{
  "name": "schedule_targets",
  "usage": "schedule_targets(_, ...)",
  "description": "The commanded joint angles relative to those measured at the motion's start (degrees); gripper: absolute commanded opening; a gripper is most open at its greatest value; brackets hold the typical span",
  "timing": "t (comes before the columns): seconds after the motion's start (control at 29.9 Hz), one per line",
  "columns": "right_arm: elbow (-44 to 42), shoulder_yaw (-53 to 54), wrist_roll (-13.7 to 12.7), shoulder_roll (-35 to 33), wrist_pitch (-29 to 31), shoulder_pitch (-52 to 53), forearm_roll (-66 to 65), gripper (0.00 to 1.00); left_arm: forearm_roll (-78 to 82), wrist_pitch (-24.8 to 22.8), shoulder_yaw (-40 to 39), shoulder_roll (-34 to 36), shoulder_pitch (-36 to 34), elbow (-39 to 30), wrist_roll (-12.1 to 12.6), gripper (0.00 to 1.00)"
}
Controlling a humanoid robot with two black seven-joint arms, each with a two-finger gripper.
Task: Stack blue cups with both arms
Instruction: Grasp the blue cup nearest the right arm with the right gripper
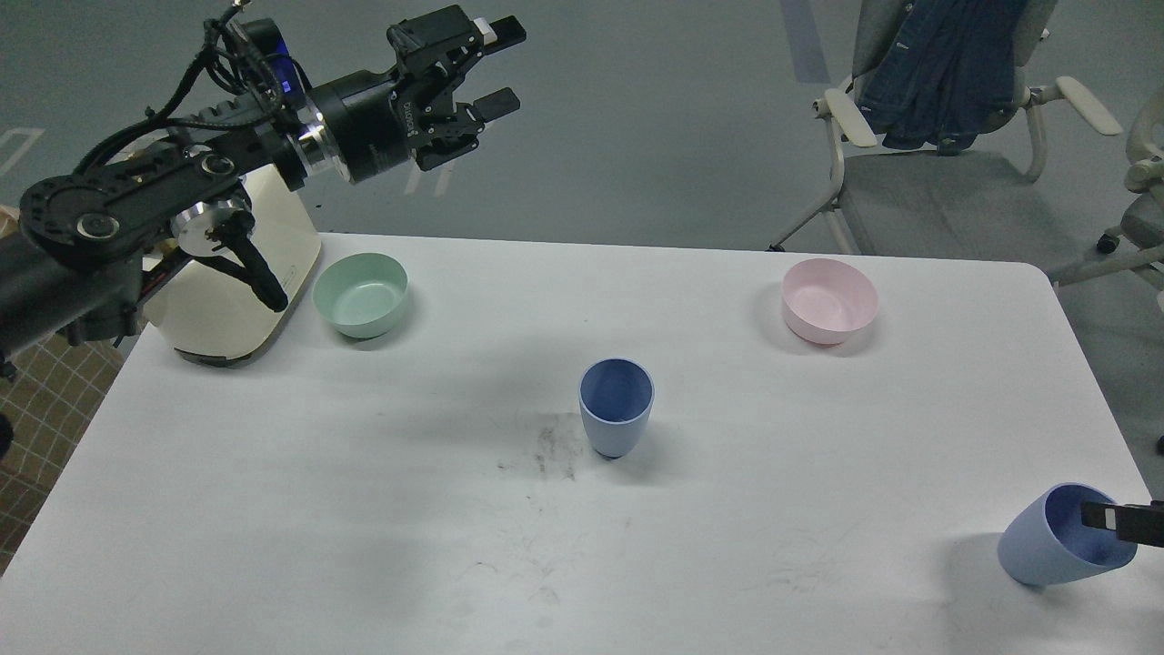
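One blue cup [616,407] stands upright in the middle of the white table [382,509]. A second blue cup [1046,544] stands upright near the table's right edge. My left gripper [498,65] is open and empty, held high beyond the table's far left edge, above the mint-green bowl. Of my right gripper only one black finger tip [1120,522] shows at the right edge, reaching over the mouth of the second cup; the other finger is out of view.
A mint-green bowl [360,294] sits at the far left and a pink bowl [828,300] at the far right. A cream appliance [227,273] stands at the table's left corner under my left arm. Office chairs [937,118] stand behind the table.
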Motion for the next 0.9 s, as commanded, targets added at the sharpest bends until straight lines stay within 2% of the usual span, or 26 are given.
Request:
schedule_targets(0.0,-1.4,0.1,0.0,2.0,-1.2,-1.5,0.0,0.80,0.0,0.0,0.1,0.0,0.1,0.0,0.0,0.85)
schedule_targets(0.07,-1.7,0.1,0.0,2.7,-1.7,-1.6,0.0,0.76,0.0,0.0,0.1,0.0,0.4,0.0,0.0,0.85)
schedule_targets(0.13,-2.0,0.1,0.0,3.6,-2.3,-2.4,-0.1,0.59,0.0,0.0,-0.2,0.0,1.1,0.0,0.0,0.85)
schedule_targets(0.17,-2.0,0.1,0.0,3.9,-2.5,-2.4,-0.1,0.54,0.0,0.0,-0.2,0.0,1.1,0.0,0.0,0.85)
schedule_targets(0.2,-2.0,0.2,0.0,4.2,-2.6,-2.6,-0.1,0.44,0.0,0.0,-0.2,0.0,1.1,0.0,0.0,0.85)
schedule_targets(0.27,-2.0,0.1,0.0,4.5,-2.6,-2.7,-0.1,0.33,0.0,0.0,-0.2,0.0,1.1,0.0,0.0,0.85)
schedule_targets(0.33,-2.0,0.1,0.0,4.5,-2.6,-2.7,-0.1,0.28,0.0,0.0,-0.2,0.0,1.1,0.0,0.0,0.85)
schedule_targets(0.4,-2.0,0.1,0.0,4.5,-2.6,-2.9,-0.1,0.04,0.0,0.0,-0.2,0.0,1.1,0.0,0.0,0.85)
schedule_targets(0.43,-2.0,0.1,0.0,4.5,-2.6,-2.9,-0.2,0.00,0.0,0.0,-0.2,0.2,1.1,0.0,0.0,0.85)
schedule_targets(0.73,-1.4,1.1,0.0,4.0,-2.6,-3.4,-0.5,0.00,-0.1,0.0,-0.2,0.4,1.1,-0.1,0.0,0.85)
schedule_targets(0.87,-1.0,5.2,0.0,4.0,-2.4,-2.4,-0.6,0.00,-0.1,0.0,-0.2,0.5,1.1,-0.1,0.0,0.85)
